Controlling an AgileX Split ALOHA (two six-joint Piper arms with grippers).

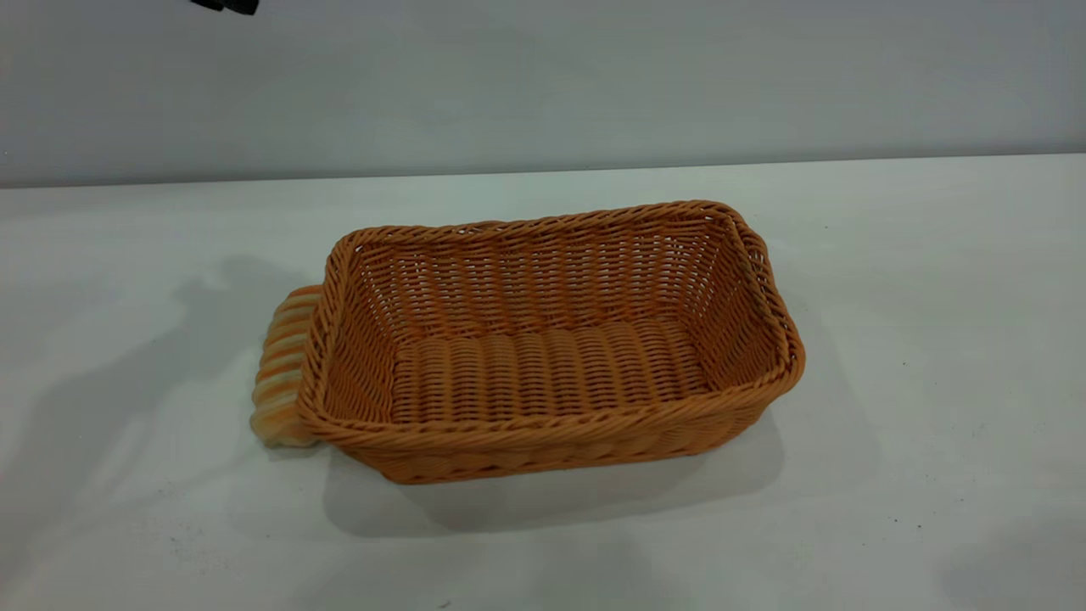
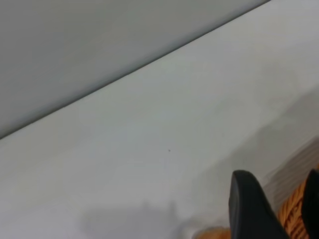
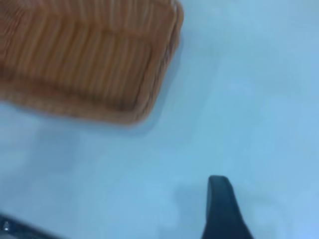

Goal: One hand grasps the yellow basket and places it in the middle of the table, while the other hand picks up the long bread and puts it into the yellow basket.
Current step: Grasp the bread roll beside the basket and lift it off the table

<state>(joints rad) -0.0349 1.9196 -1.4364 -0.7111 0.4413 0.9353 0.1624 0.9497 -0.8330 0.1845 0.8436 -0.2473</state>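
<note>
The yellow basket (image 1: 543, 339) stands upright and empty in the middle of the white table (image 1: 933, 297). The long bread (image 1: 284, 369) lies on the table against the basket's left end, partly hidden behind the rim. My left gripper (image 2: 281, 201) is open and empty, above the table, with orange weave (image 2: 294, 219) showing between its fingers. Only a black bit of that arm (image 1: 225, 5) shows at the exterior view's top left. My right gripper (image 3: 279, 199) is out of the exterior view. One finger (image 3: 222, 209) shows over bare table, apart from the basket (image 3: 84, 59).
A grey wall (image 1: 543, 76) rises behind the table's far edge. Bare tabletop lies in front of the basket and to its right.
</note>
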